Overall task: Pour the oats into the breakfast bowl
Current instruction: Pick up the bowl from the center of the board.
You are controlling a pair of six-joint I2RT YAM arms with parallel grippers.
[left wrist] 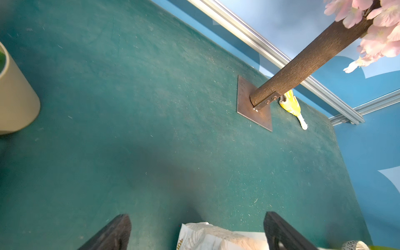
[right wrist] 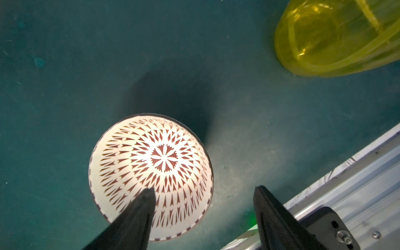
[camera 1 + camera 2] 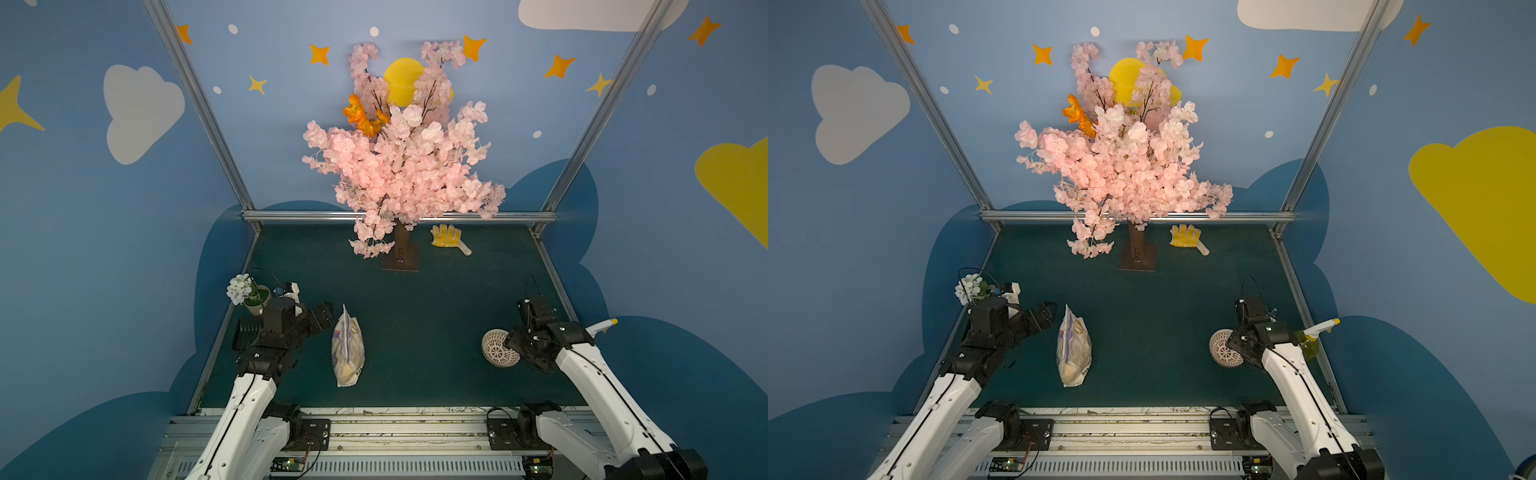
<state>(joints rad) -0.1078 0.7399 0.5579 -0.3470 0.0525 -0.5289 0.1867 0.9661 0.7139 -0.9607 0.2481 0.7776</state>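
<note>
At the counter's (image 3: pixel 436 299) left edge stands a beige flower pot (image 3: pixel 254 306) with white blossoms. Just beside it the left end effector (image 3: pixel 323 314) hangs with its jaws spread wide and nothing in them. In the left wrist view, the far end of the bag shows between its fingers (image 1: pixel 118 230).

The oats (image 3: pixel 347 353) lie left of centre near the front edge. They are pale beige flakes in a soft clear-and-white bag with purple print. The bag lies lengthwise, bulging at its near end and pinched to a point at the far one.

Toward the right edge sits the breakfast bowl (image 3: pixel 496 353), round and cream-white. It has dark red-brown darts radiating from a central rosette. The right end effector (image 2: pixel 204 191) is parted over its rim, one finger above the bowl and one outside, gripping nothing. A yellow spray bottle (image 3: pixel 1310 345) stands at the right edge.
</note>
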